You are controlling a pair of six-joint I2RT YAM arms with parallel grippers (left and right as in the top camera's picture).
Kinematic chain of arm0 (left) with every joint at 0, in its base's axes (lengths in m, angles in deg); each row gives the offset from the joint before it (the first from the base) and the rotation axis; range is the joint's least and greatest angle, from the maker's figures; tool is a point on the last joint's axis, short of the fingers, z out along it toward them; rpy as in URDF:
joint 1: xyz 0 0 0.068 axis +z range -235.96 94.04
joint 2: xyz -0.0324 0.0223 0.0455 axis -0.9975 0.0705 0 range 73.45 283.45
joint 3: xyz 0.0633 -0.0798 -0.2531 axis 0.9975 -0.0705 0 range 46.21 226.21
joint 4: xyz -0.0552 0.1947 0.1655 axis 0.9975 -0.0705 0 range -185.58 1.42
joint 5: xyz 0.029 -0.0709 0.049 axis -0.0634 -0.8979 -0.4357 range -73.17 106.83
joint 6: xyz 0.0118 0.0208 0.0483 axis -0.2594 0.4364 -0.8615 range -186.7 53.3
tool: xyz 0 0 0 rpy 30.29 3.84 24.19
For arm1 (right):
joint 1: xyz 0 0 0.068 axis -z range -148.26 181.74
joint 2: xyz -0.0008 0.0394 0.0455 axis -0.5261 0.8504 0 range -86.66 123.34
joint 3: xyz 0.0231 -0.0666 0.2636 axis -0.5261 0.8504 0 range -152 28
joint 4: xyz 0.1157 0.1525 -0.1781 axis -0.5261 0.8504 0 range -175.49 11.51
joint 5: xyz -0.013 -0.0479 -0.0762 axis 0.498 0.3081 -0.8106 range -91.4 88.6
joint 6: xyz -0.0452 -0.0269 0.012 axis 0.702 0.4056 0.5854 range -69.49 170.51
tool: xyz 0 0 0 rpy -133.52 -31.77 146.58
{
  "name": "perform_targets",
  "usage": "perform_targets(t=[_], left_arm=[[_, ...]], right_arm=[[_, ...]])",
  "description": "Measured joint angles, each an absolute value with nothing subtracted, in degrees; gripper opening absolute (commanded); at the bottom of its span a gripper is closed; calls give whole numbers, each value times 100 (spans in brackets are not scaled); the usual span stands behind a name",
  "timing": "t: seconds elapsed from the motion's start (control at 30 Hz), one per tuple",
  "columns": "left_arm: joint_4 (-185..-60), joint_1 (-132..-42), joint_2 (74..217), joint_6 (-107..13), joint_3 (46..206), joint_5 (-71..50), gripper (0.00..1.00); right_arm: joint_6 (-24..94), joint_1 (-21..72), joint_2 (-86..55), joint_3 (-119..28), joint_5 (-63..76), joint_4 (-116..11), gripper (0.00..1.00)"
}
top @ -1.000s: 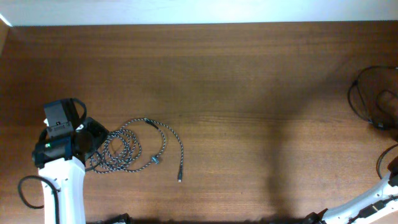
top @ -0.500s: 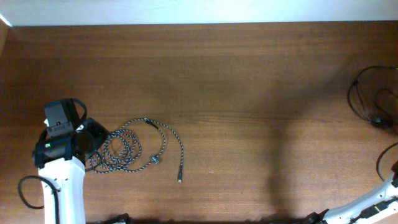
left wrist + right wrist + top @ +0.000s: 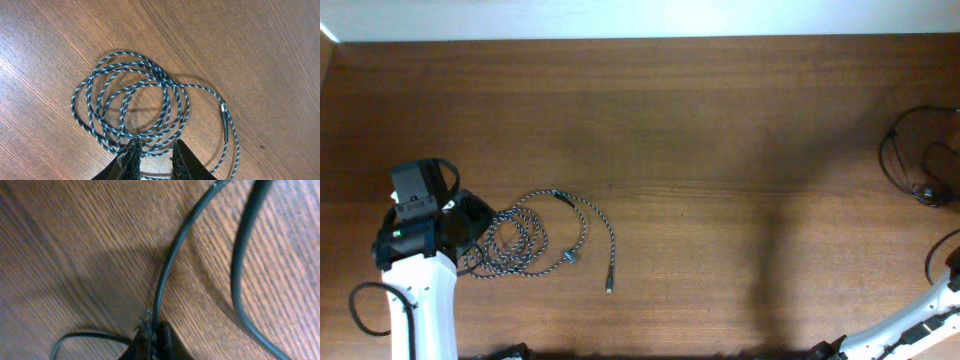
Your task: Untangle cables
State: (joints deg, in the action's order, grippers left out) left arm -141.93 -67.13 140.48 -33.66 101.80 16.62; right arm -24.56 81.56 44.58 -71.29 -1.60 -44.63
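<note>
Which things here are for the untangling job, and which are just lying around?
For the job:
- speckled braided cord, coiled by the left gripper
- thin black cord, which looks pinched in the right gripper

Just there:
- wooden table
- black wire fixed to the left arm

Nothing else is lying about.

**Speckled Cord on Brown Grain**

The braided cord [image 3: 520, 240] is black flecked with white, and looks teal-tinged in the left wrist view. The plain black cord [image 3: 170, 255] has no pattern. The desk [image 3: 700, 130] is reddish-brown wood with streaked grain. The left arm [image 3: 420, 300] is white with black parts.
</note>
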Motion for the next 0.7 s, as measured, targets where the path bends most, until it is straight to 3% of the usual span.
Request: perform_targets(t=[0.17, 0.3, 0.43, 0.6, 0.63, 0.67, 0.7], left_arm=[[-14193, -6713, 14048, -3364, 10180, 1662, 27], [-14212, -6713, 14048, -3366, 10180, 1662, 30], [-14219, -6713, 14048, -3364, 10180, 1662, 30], [-14219, -6713, 14048, -3364, 10180, 1660, 32], [-14243, -6713, 14048, -3364, 10180, 1660, 33], [-14252, -6713, 14048, -3366, 10180, 1660, 34], [-14263, -6713, 14048, -3366, 10180, 1660, 34]], right_arm=[[-1544, 8259, 4504, -7208, 71, -4465, 4], [-476, 9245, 3964, -6928, 661, -4391, 4], [-358, 10235, 3439, -6928, 1818, -4623, 4], [-327, 10388, 3439, -6928, 1496, -4489, 6], [-303, 10388, 3435, -6928, 906, -4216, 19], [-229, 10388, 3435, -6928, 399, -4118, 57], [-65, 10388, 3435, -6928, -10, -4115, 79]])
